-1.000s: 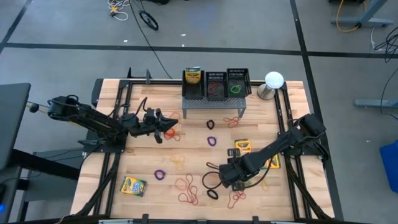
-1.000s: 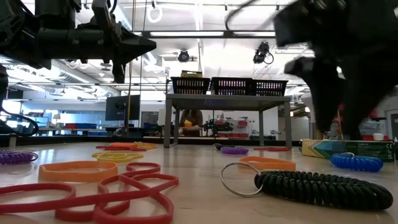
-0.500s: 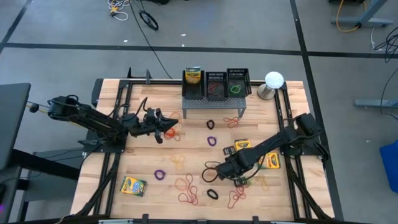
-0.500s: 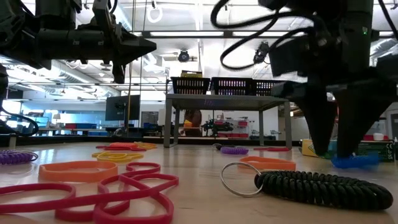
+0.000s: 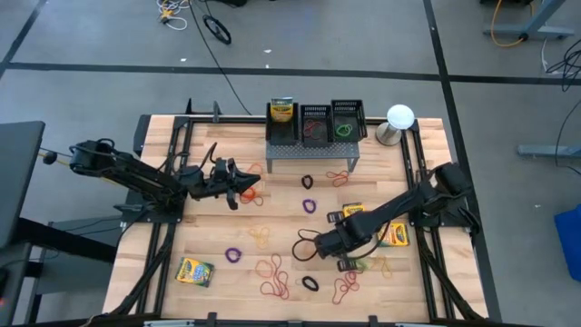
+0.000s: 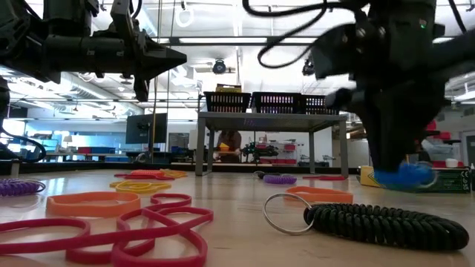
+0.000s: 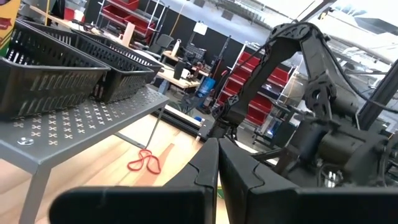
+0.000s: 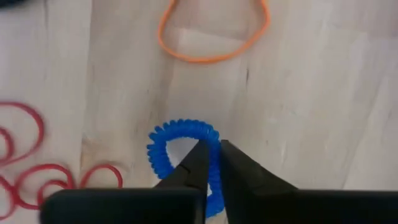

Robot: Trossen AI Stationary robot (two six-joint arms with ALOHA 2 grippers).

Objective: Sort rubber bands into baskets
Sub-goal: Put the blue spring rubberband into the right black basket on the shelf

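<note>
Many rubber bands lie scattered on the wooden table: red ones [image 5: 277, 277], purple ones [image 5: 234, 255], an orange one [image 8: 211, 37]. Three black mesh baskets [image 5: 314, 123] stand in a row on a grey perforated stand [image 5: 311, 153] at the far edge; the left one holds a crayon box. My right gripper [image 8: 212, 144] points down at the near right and is shut on a blue coiled band [image 8: 180, 155], also visible in the low view [image 6: 407, 176]. My left gripper [image 5: 247, 186] hovers shut over the table's left half, holding nothing. My right gripper pinches one side of the blue coiled band's loop [image 8: 209, 132] between its two fingers, one finger inside the loop and one outside. The fingers come from above, pointing down. The pinched side is raised; whether the rest is on the wood I cannot tell.
Crayon boxes [image 5: 392, 236] lie at the near left [image 5: 194, 272] and beside my right arm [image 5: 352, 213]. A black coiled band on a key ring [image 6: 386, 222] lies near my right gripper. A white dome [image 5: 399, 118] stands at the far right corner.
My right gripper was already over the blue coiled band, and has shut on it. The band, which lay flat, is now drawn up at the pinched side and shifted along with the gripper.
</note>
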